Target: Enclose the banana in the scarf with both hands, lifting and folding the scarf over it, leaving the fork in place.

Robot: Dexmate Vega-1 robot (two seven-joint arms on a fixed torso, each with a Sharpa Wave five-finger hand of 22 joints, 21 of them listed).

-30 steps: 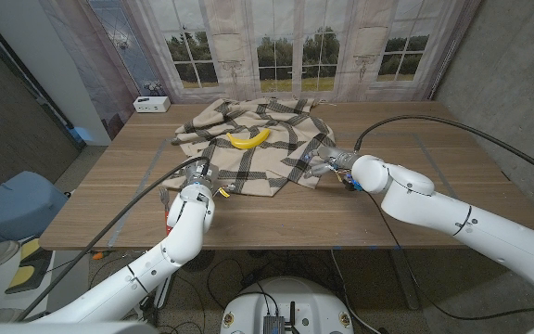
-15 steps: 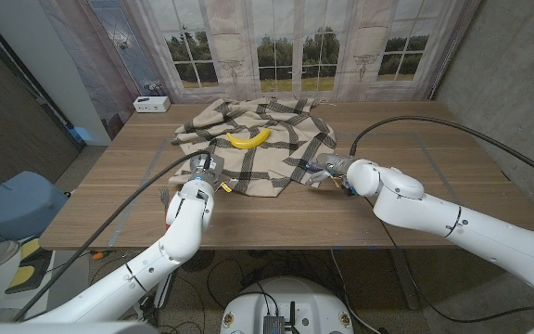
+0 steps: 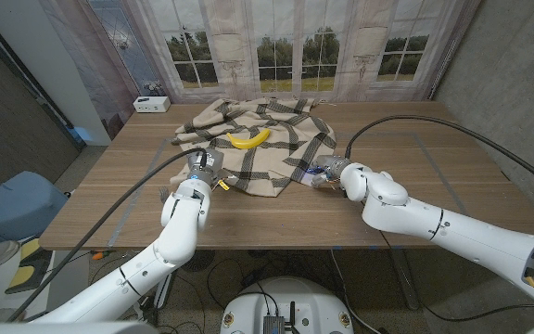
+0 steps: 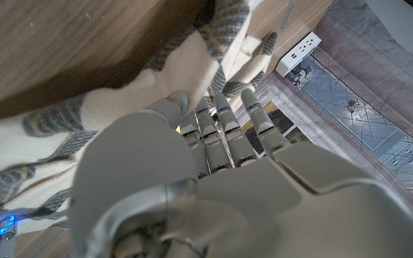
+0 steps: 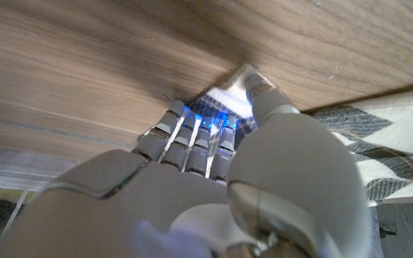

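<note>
Plaid scarf, spread mid-table, is carrying the banana on its far half. Left hand and right hand are at its near corners; the left is gripping; whether the right is gripping cannot be told. Risk: uneven lifting rolling the banana off

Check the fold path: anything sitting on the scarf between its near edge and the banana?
Nothing visible. The banana lies alone on the scarf, with bare plaid cloth between it and the near edge, where the left robot hand and right robot hand are. I can't make out the fork.
</note>
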